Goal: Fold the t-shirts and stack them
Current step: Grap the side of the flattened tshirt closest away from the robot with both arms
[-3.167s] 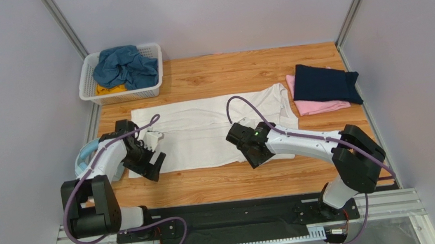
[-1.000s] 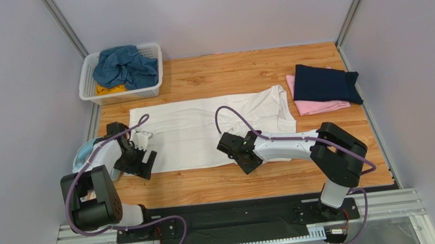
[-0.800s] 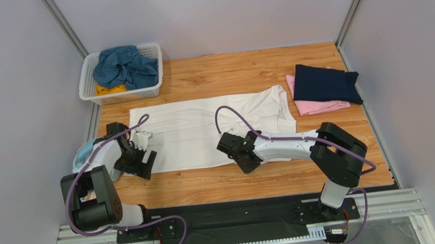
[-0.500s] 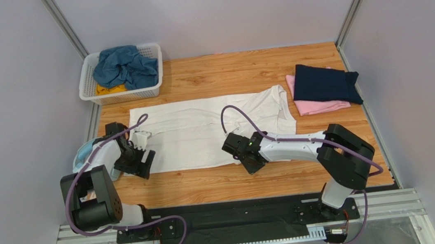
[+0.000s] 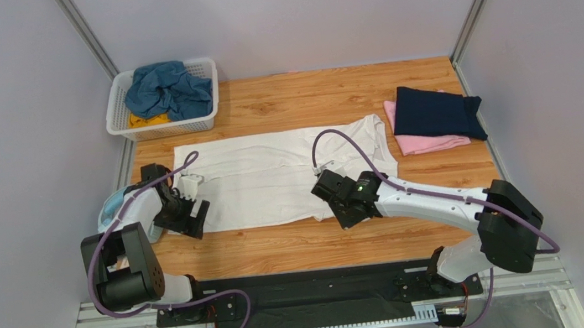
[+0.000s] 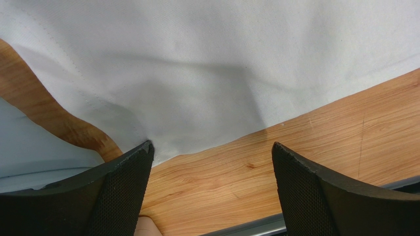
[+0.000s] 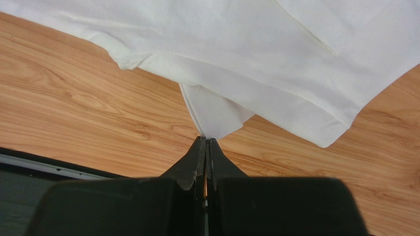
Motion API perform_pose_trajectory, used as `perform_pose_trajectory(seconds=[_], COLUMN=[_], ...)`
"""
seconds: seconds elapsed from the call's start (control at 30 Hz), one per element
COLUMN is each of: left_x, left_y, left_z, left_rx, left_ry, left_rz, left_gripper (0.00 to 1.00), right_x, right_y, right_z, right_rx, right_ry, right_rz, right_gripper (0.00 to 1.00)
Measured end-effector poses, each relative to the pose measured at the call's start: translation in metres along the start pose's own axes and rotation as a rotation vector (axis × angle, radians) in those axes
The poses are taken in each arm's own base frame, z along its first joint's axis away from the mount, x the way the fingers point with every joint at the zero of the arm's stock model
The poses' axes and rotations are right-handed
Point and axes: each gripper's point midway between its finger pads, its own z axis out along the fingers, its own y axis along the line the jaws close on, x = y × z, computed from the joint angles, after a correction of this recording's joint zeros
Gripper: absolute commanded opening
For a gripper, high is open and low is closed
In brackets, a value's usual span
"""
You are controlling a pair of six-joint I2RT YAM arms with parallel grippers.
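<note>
**Get both near corners pinched before lifting the fold**

The white t-shirt (image 5: 272,179) lies spread lengthways across the middle of the wooden table (image 5: 322,248), its long near edge facing the arms. In its wrist view the right gripper (image 7: 206,140) is clamped on a small tuck of that near edge, fingers pressed together with cloth caught at their tips. The left gripper (image 6: 212,147) is spread wide at the shirt's left near corner. The hem runs between its fingers (image 6: 113,196), which have not closed on it.

The step appears to be taking the near edge at two points for a lengthwise fold. To do it well, the left gripper should drop low enough that one finger slides under the hem, then close on it. Lifting on the right alone would likely drag and skew the cloth. With both holds secure, raise evenly, keep the edge lightly taut, and lay it over the far edge. The navy t-shirt (image 5: 436,113) sits folded on the pink t-shirt (image 5: 427,143) at the right.
</note>
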Motion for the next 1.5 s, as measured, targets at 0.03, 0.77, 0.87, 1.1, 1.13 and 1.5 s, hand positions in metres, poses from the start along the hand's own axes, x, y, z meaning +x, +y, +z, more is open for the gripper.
perform_pose_trajectory(seconds=[0.03,0.77,0.87,1.1,1.13,1.5], left_x=[0.0,-0.001,0.0,-0.001,-0.001,-0.021], left_y=[0.0,0.004,0.004,0.005,0.005,0.006], left_z=[0.0,0.001,0.001,0.0,0.0,-0.017], left_rx=[0.002,-0.014,-0.015,-0.016,-0.015,0.004], left_ry=[-0.002,0.002,0.002,0.004,0.004,-0.038], left_rz=[0.0,0.019,0.022,0.024,0.023,0.025], left_gripper=[0.97,1.0,1.0,1.0,1.0,1.0], right_x=[0.0,0.025,0.03,0.037,0.035,0.011], right_y=[0.0,0.003,0.0,-0.027,-0.032,-0.071], right_z=[-0.004,-0.089,-0.088,-0.098,-0.103,-0.136], right_rx=[-0.009,-0.128,-0.115,0.002,0.02,0.067], right_ry=[-0.006,-0.022,-0.005,0.003,-0.013,-0.198], right_rz=[0.007,0.054,0.061,0.114,0.132,0.367], right_gripper=[0.0,0.0,0.0,0.0,0.0,0.0])
